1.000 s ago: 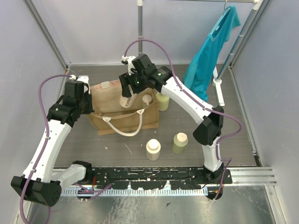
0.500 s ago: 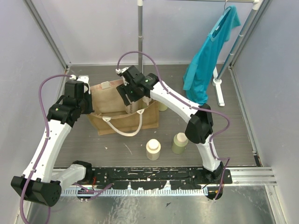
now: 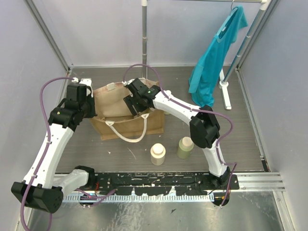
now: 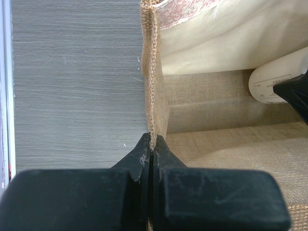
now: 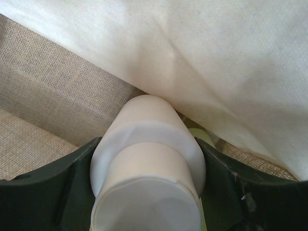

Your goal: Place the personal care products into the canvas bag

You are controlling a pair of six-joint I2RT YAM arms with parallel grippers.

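One cream bottle (image 5: pixel 147 159) inside canvas bag (image 3: pixel 154 121), label print (image 4: pixel 268 86) illegible

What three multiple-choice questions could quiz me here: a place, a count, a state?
1. Where is the right gripper? A) inside the canvas bag B) raised high C) folded at its base
2. How many bottles stand on the table on the bag's near side? A) none B) two C) five
3. What is the left gripper doing? A) hanging open B) lying on the table C) pinching the bag's rim
Answers: 1 A, bag lining surrounds the bottle it grips; 2 B, two stand upright there; 3 C, its jaws are shut on the burlap edge.
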